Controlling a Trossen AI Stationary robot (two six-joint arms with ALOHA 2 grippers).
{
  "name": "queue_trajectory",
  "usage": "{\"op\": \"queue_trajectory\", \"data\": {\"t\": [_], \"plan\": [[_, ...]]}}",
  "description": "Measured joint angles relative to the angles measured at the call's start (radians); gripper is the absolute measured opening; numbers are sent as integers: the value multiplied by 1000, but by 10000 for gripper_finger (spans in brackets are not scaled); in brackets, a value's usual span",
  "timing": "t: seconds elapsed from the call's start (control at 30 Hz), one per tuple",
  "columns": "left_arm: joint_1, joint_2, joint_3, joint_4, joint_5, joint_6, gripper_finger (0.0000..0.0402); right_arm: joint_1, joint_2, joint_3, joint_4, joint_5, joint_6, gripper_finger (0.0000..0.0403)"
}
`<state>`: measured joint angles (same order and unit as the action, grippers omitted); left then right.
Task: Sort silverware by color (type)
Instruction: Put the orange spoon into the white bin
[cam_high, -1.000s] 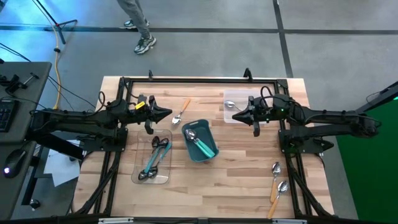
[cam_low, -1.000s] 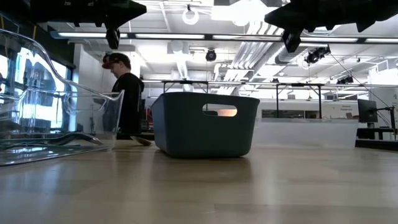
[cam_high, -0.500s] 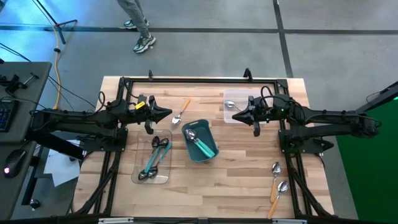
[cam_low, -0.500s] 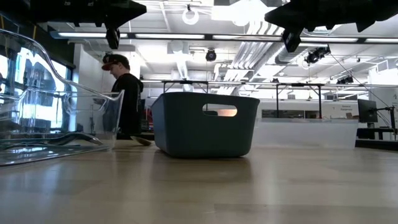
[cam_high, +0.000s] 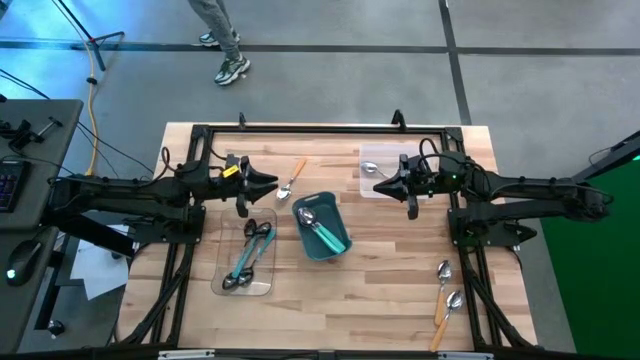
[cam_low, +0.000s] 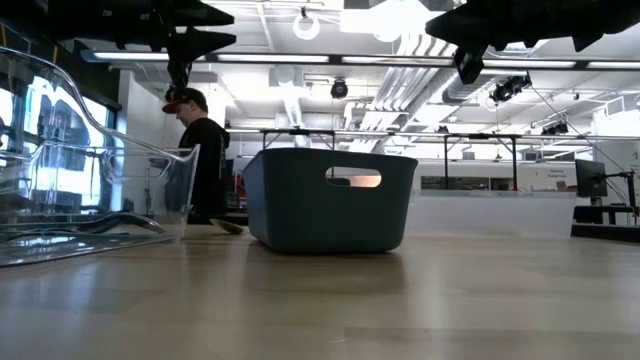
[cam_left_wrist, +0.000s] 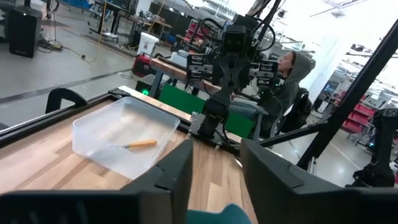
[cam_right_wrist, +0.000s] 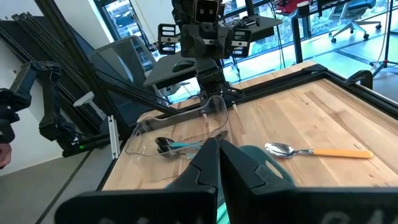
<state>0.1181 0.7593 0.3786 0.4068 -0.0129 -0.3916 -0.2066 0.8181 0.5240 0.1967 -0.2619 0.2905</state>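
Silverware lies in several places. Teal-handled spoons (cam_high: 323, 231) lie in the teal bin (cam_high: 340, 212) at mid-table. More spoons (cam_high: 249, 256) lie in a clear tray (cam_high: 222, 285) at the left. One orange-handled spoon (cam_high: 291, 181) lies on the wood beyond the bin, and another (cam_left_wrist: 138, 144) in the far right clear tray (cam_left_wrist: 87, 130). Two orange-handled spoons (cam_high: 445, 295) lie near the right front. My left gripper (cam_high: 272, 182) hangs open above the table, left of the bin, fingers apart (cam_left_wrist: 217, 163). My right gripper (cam_high: 377, 187) hangs shut (cam_right_wrist: 218, 147) to the bin's right, holding nothing.
Black frame rails (cam_high: 300, 128) run along the table's far edge and sides. Bare wood (cam_high: 370, 300) lies between the bin and the near edge. A person (cam_low: 205, 150) stands beyond the table, and another sits behind the right arm (cam_left_wrist: 289, 84).
My left gripper has opened its fingers while staying where it was. The right gripper and all the spoons have kept still.
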Motion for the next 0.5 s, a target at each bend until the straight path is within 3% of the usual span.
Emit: {"op": "queue_trajectory", "data": {"t": [0.23, 0.5], "plan": [[7, 10, 14, -22, -41, -52, 148, 0, 0, 0, 0, 0, 0, 0], [103, 193, 263, -420, -50, -37, 149, 0, 0, 0, 0, 0, 23, 0]]}}
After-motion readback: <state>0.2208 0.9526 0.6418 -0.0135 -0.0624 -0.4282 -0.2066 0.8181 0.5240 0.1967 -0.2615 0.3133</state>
